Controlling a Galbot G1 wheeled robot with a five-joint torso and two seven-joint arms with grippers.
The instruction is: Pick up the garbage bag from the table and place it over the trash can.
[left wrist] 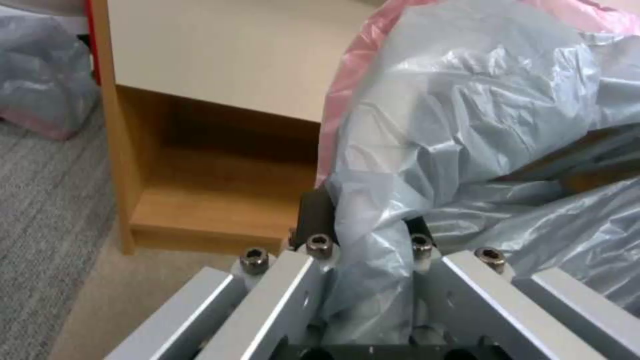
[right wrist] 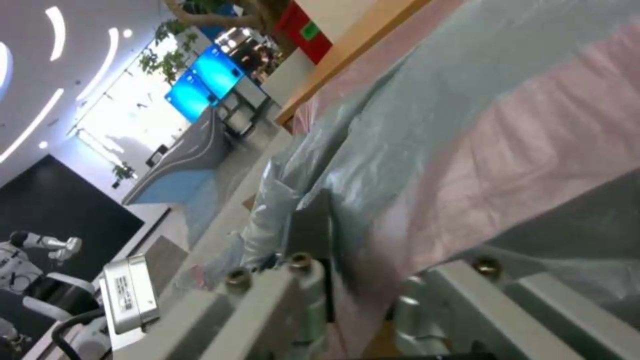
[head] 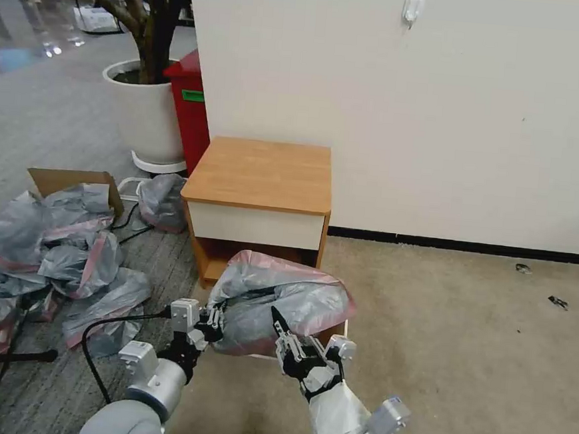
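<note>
My left gripper (head: 213, 323) has its fingers (left wrist: 319, 220) closed on a fold of the garbage bag (head: 283, 303); my right gripper (head: 291, 343) is still closing its fingers on the pink-banded rim; the bag is between both grippers, just ahead of them and in front of the worktop (head: 263, 173), whose top is bare. A pale edge under the bag, just beyond my right fingers, I judge to be the trash can (head: 343, 329); most of it is hidden. To do this step well, I think I must get both grips firm, hold the mouth spread wide, and lower evenly; thin plastic can slip or tear.
</note>
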